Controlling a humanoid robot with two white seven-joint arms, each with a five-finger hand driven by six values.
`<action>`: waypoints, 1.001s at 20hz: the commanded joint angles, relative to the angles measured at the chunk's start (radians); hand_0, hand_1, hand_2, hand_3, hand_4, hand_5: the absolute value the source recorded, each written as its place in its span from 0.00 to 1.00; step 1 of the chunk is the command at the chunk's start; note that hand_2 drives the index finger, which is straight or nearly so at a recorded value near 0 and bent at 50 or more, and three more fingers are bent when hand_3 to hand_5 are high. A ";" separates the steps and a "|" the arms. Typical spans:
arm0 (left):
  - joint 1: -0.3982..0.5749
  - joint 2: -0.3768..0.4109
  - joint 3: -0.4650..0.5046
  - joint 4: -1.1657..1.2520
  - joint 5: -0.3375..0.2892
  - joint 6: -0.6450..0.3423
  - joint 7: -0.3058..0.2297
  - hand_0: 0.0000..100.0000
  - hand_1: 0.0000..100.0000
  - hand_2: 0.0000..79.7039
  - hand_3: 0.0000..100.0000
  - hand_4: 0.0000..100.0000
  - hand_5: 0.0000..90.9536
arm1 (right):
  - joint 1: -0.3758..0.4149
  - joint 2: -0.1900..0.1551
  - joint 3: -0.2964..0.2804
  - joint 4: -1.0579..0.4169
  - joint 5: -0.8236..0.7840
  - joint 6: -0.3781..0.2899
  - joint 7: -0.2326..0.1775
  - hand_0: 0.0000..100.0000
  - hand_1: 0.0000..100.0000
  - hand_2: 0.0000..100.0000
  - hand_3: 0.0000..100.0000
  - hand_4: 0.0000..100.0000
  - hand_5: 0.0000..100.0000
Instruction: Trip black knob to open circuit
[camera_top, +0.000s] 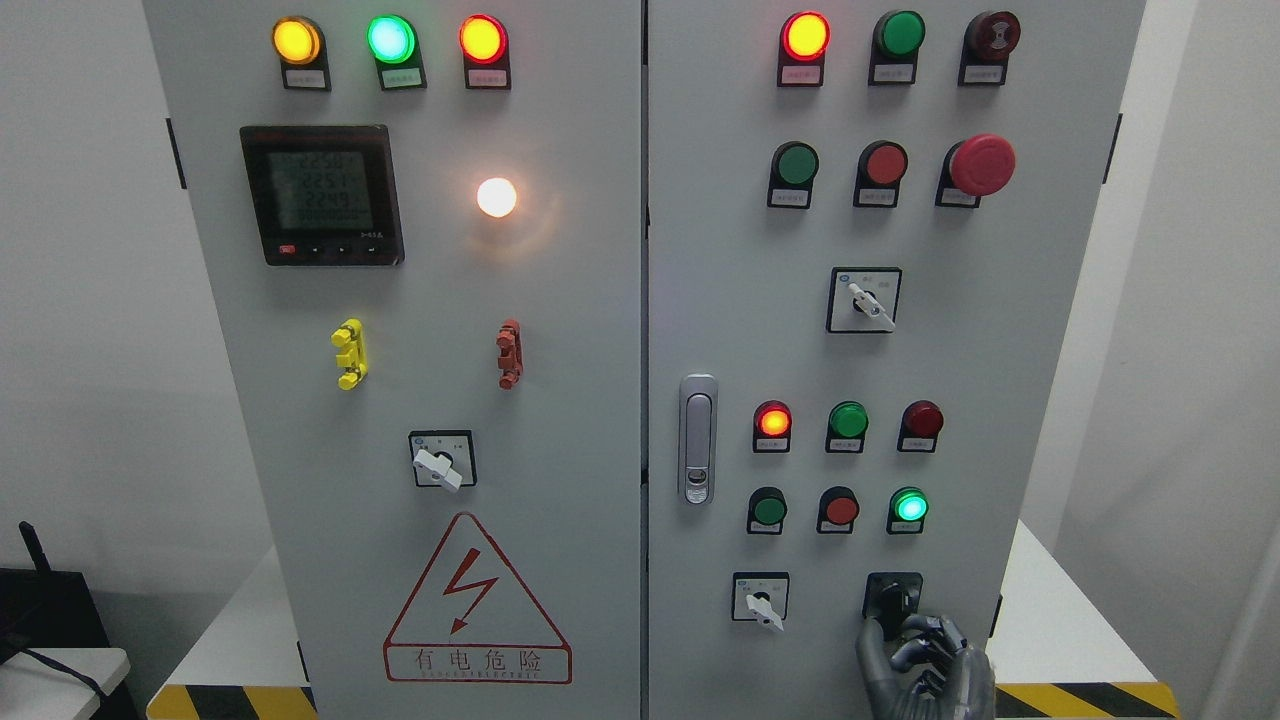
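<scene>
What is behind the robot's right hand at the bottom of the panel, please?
The black knob on its square plate; the right hand has its fingers over the knob's lower part, hiding it.

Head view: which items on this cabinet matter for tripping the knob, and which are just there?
Job:
black knob
right hand, fingers at the knob

Just there:
white selector
door latch
emergency stop
meter
warning triangle
</scene>
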 joint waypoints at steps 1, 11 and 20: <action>-0.008 0.000 0.000 0.000 -0.034 0.000 0.000 0.12 0.39 0.00 0.00 0.00 0.00 | 0.001 -0.002 -0.004 0.001 0.016 -0.001 -0.002 0.47 0.79 0.57 0.85 0.82 0.92; -0.008 0.000 0.000 0.000 -0.034 0.000 0.000 0.12 0.39 0.00 0.00 0.00 0.00 | 0.001 -0.002 -0.006 0.002 0.036 -0.002 -0.002 0.46 0.79 0.57 0.85 0.82 0.92; -0.008 0.000 0.000 0.000 -0.032 0.000 0.000 0.12 0.39 0.00 0.00 0.00 0.00 | 0.001 -0.002 -0.006 0.002 0.037 -0.002 -0.002 0.46 0.79 0.57 0.84 0.82 0.92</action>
